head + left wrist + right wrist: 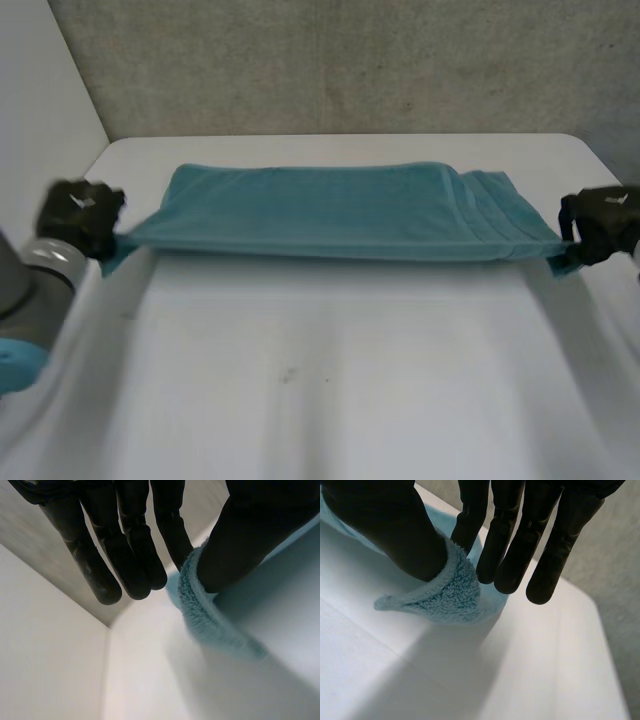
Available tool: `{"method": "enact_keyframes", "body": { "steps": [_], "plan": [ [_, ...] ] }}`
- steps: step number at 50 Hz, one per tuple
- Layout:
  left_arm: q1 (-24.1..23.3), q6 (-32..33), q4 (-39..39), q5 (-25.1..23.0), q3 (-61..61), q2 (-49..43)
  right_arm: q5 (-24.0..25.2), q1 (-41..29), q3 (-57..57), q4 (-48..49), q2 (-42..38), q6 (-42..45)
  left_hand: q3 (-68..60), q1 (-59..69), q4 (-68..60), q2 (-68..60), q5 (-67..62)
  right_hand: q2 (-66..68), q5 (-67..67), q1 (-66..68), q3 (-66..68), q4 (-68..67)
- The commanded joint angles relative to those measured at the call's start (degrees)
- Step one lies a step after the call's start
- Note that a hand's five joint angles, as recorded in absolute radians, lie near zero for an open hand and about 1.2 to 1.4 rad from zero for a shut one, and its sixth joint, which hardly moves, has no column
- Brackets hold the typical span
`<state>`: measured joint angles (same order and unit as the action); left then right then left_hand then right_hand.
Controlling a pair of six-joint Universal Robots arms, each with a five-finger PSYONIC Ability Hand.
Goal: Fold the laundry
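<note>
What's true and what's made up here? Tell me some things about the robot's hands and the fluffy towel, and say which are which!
1. The teal terry towel stretches wide between both hands. True.
2. The black right hand lies flat on the white table, away from the towel. False: it pinches a near towel corner between thumb and fingers.
3. The black left hand pinches the other near corner. True.
4. The towel is scrunched into a ball. False: it is spread out long and flat.
</note>
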<state>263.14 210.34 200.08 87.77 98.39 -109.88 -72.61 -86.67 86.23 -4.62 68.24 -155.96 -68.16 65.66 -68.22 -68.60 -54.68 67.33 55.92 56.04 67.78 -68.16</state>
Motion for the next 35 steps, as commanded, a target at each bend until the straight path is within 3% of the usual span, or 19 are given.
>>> {"method": "enact_keyframes", "body": {
  "steps": [1, 5, 8, 13, 20, 25, 31, 35],
  "plan": [
    [2.98, -0.02, -11.97, -0.67, 0.58, 22.92, 0.19, 0.19, -6.07, -17.67, 15.59, 11.63, -11.84, 14.34, -11.78, -11.4, -15.32, 12.67, 14.08, 23.96, 12.22, -11.84],
    [3.87, -0.02, -16.04, -1.37, -0.3, 26.21, 0.19, 0.19, -7.92, -22.36, 17.9, 14.9, -11.84, 14.34, -11.78, -11.4, -15.32, 12.67, 14.08, 23.96, 12.22, -11.84],
    [5.18, 0.33, -22.17, -5.66, -0.3, 27.26, 0.01, 0.19, -9.15, -29.64, 18.78, 22.0, -11.84, 14.34, -11.78, -11.4, -15.32, 12.67, 14.08, 23.96, 12.22, -11.84],
    [5.54, 1.13, -23.25, -8.14, 0.76, 24.98, -0.52, -0.16, -8.1, -30.8, 17.19, 24.92, -11.84, 14.34, -11.78, -11.4, -15.32, 12.67, 14.08, 23.96, 12.22, -11.84],
    [5.54, 3.76, -22.98, -8.23, -1.52, 10.23, -1.39, -0.78, -7.84, -26.95, 3.15, 24.57, -11.84, 14.34, -11.78, -11.4, -15.32, 12.67, 14.08, 23.96, 12.22, -11.84],
    [4.84, 6.4, -21.84, -7.26, -9.86, -1.55, -3.24, -2.18, -10.55, -22.19, -3.1, 23.25, -11.84, 14.34, -11.78, -11.4, -15.32, 12.67, 14.08, 23.96, 12.22, -11.84],
    [2.38, 7.19, -20.17, -4.01, -25.06, -9.73, -9.12, -7.18, -25.82, -19.02, -11.1, 20.88, -11.84, 14.34, -11.78, -11.4, -15.32, 12.67, 14.08, 23.96, 12.22, -11.84],
    [-0.79, 10.17, -13.24, -2.61, -40.09, -10.62, -14.48, -10.53, -44.01, -16.39, -12.34, 18.42, -11.84, 14.34, -11.78, -11.4, -15.32, 12.67, 14.08, 23.96, 12.22, -11.84]
  ]
}}
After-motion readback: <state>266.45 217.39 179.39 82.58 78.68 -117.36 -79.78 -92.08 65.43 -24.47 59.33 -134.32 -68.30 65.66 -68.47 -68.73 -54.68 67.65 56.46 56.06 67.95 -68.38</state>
